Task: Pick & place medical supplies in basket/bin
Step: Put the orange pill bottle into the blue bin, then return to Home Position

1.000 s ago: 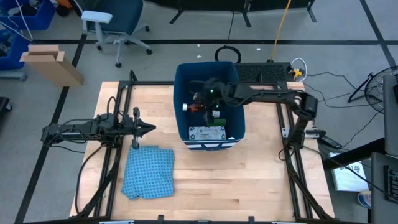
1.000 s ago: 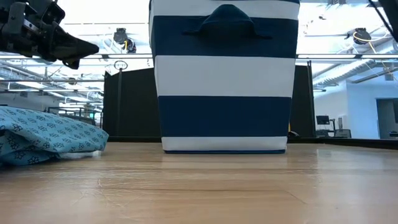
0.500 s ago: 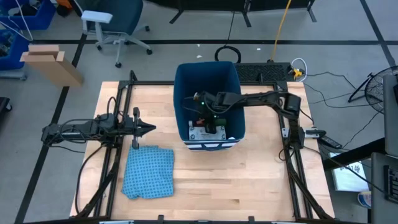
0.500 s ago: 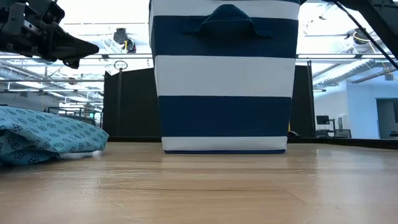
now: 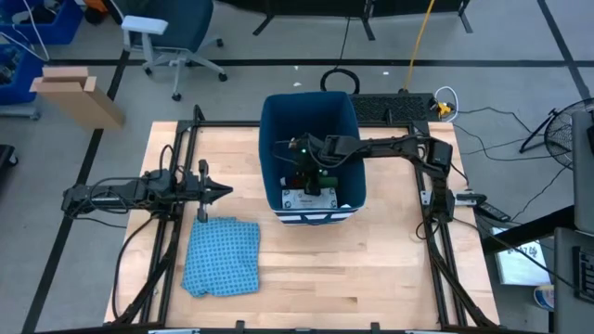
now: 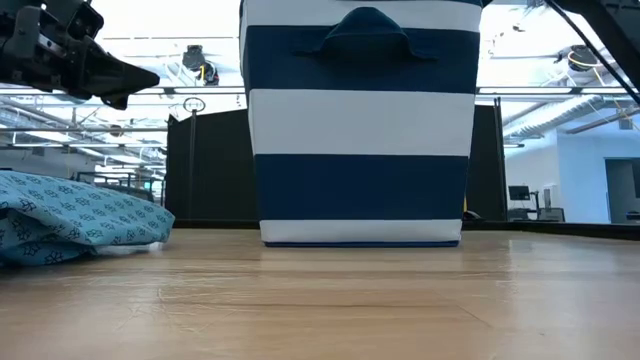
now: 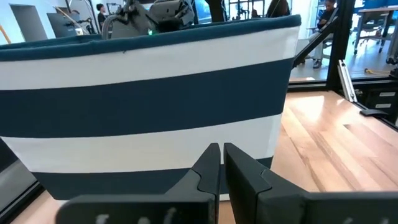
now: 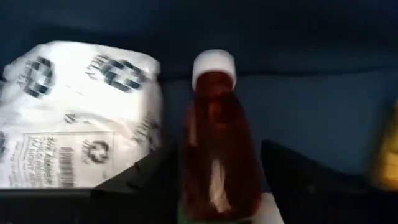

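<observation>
Placing step: right gripper [image 5: 308, 174] is down inside the bin [image 5: 274, 125], releasing a red bottle [image 8: 214, 155] beside the white packet [image 8: 74, 112]; next it likely needs to lift clear; left gripper [image 7: 222, 163], pressed together, waits beside the bin.

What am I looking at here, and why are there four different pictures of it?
It is a robot with two dark arms at a wooden table, each ending in a two-finger pincer. One picture looks down from above, one looks level across the tabletop, and two come from cameras on the arms' wrists. The right pincer reaches inside the blue bin, close to a dark red bottle with a white cap and a white printed packet. Whether it grips anything is unclear. The left pincer waits shut beside the bin, above a blue patterned cloth.
</observation>
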`<state>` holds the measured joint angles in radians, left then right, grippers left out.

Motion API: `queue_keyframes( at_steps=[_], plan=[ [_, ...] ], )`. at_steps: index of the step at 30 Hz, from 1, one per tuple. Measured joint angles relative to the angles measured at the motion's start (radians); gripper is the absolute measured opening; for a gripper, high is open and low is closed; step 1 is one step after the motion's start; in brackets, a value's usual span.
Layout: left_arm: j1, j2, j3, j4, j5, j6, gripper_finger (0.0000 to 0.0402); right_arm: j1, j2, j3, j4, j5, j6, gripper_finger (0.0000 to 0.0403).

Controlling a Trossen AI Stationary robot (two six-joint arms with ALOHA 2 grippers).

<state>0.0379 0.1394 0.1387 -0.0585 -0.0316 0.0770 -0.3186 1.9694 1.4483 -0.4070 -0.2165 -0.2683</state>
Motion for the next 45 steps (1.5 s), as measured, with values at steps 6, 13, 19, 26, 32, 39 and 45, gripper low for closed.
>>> queue_keyframes(
  at_steps=[6, 13, 19, 26, 32, 39, 45],
  plan=[
    [0.000, 0.000, 0.000, -0.007, -0.004, 0.004, 0.0026, -0.002, -0.091, 0.000, 0.022, 0.036, -0.004, 0.0249],
    [0.000, 0.000, 0.000, -0.017, -0.019, 0.007, 0.0026, -0.002, -0.310, 0.000, 0.015, 0.032, 0.013, 0.0241],
    [0.000, 0.000, 0.000, -0.026, -0.040, 0.022, 0.0026, 0.014, -0.529, 0.000, -0.049, 0.012, 0.044, 0.0163],
    [0.000, 0.000, 0.000, -0.029, -0.026, 0.045, 0.0026, 0.086, -0.791, -0.134, -0.024, -0.024, 0.076, 0.0013],
    [0.000, 0.000, 0.000, -0.027, -0.021, 0.057, 0.0007, 0.161, -1.043, -0.421, 0.185, -0.024, 0.154, 0.0006],
    [0.000, -0.005, 0.000, -0.011, -0.022, 0.068, 0.0003, 0.214, -1.322, -0.762, 0.396, -0.024, 0.226, 0.0001],
    [0.000, -0.005, 0.000, -0.013, -0.022, 0.076, 0.0003, 0.266, -1.480, -0.984, 0.536, -0.024, 0.281, 0.0001]
  ],
)
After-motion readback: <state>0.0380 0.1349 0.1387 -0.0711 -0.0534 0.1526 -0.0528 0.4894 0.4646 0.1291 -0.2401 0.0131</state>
